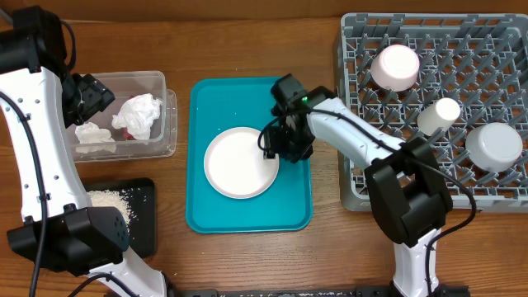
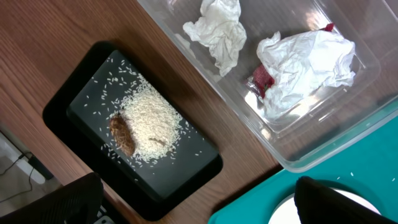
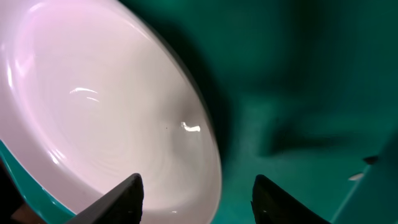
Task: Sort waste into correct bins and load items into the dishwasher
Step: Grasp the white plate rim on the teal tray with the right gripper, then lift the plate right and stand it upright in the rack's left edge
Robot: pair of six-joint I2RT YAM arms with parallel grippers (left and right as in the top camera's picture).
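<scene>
Right pincer [image 3: 198,200] fingertips sit at the bottom of the wrist view, part-way apart. The edge of the round pinkish-white plate [image 3: 112,112] runs down into the gap between them. No pinch shows yet, and nothing is lifted. The plate lies flat on the teal tray [image 1: 247,213], near its middle, with the arm reaching in from the rack side.

Left pincer [image 1: 91,95] is held wide and empty above the clear tub [image 1: 161,82]. The tub holds crumpled tissues [image 2: 214,31] and the red wrapper [image 2: 262,78], partly tucked under one tissue. The black tray [image 2: 74,93], near the tub, carries the rice pile [image 2: 149,121], with the brown scrap [image 2: 122,134] touching its edge. Waste looks sorted.

The grey dish rack [image 1: 495,33] at right already has the small pink bowl [image 1: 396,66], the larger whitish bowl [image 1: 493,146] and the white cup [image 1: 441,113], which leans. Chopsticks are not found in any view.

Judged step: gripping the plate, the last dish seen outside the rack.

Risks from here:
- The plate is glossy and the hold is only on the rim. A shallow bite could let it swing or slide out once raised.
- If the lower finger fails to get beneath the rim, closing may just shove the plate across the tray or nudge the tray on the worktop.
- A raised plate hanging edge-on could clip the rack wall on the way over.
- Rack space near the pink bowl and cup is tight, so a careless set-down could knock them.
- The plate needs to drop between pegs. Landing on the peg tops would leave it unstable.
</scene>
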